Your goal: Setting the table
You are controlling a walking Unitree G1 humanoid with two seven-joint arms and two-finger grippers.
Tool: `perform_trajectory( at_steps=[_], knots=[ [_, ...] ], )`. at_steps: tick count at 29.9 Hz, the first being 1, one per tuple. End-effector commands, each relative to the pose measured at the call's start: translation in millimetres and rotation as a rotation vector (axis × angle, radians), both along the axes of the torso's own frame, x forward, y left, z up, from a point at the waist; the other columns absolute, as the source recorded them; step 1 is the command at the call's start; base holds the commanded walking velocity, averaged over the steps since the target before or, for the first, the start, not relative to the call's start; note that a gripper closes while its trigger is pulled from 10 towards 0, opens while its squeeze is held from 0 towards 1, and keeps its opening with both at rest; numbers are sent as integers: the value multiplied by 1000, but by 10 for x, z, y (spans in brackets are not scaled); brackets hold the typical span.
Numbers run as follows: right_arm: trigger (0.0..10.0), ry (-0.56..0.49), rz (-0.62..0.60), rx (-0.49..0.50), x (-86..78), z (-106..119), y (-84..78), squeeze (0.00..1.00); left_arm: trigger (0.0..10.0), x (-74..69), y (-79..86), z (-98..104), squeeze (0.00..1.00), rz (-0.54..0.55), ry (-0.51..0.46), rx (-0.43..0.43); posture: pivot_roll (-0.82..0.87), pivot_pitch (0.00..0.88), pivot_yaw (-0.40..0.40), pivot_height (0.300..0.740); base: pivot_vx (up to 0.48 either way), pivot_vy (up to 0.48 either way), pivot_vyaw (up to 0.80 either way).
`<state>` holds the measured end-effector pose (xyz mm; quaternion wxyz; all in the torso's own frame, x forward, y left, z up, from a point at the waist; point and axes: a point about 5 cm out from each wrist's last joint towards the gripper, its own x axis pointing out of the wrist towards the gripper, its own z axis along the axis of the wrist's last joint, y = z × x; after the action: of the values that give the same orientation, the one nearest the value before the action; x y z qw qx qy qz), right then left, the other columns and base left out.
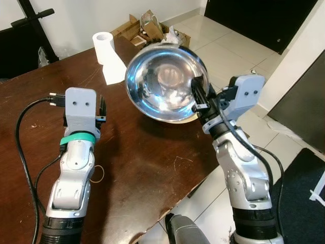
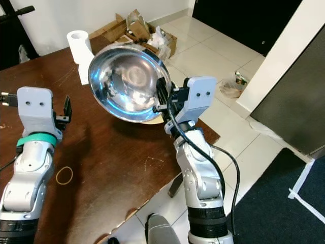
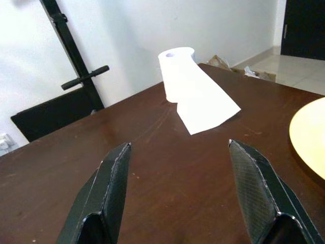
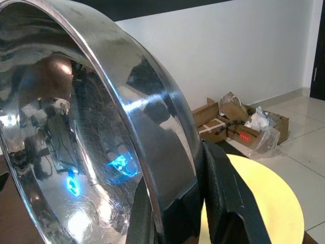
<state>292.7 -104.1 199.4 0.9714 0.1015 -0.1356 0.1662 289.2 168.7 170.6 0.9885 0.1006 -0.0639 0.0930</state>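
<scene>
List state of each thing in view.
Bowl: held tilted above the table, rim pinched.
Right gripper: shut on bowl rim.
Left gripper: open, holding nothing, over table.
Paper roll: upright, a sheet unrolled.
Yellow plate: flat on table.
Rubber band: lying on table.

Both silver arms raised forward.
Left gripper fingers spread apart, empty; right gripper pinched on a rim.

- The bowl pinched in my black right fingers is mirror-bright steel with blue glints.
- Beneath it, the plate is pale yellow.
- The table is dark reddish-brown wood.
- The paper roll is white.
- My left wrist carries a green band.
</scene>
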Motion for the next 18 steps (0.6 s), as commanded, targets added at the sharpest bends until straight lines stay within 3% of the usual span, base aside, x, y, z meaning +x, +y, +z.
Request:
perform_trajectory(
  at_steps=[1, 18],
  knots=[
    [10000, -4, -7, 3, -12, 0, -5, 0, 10000, 2, -15, -36, 0, -4, 12, 6, -177, 0, 9, 740, 0, 0, 0],
    [10000, 48, -35, 2, 6, -104, -36, 0, 10000, 25, -69, -106, 0, -33, 62, -82, -175, 0, 10, 740, 0, 0, 0]
  ],
)
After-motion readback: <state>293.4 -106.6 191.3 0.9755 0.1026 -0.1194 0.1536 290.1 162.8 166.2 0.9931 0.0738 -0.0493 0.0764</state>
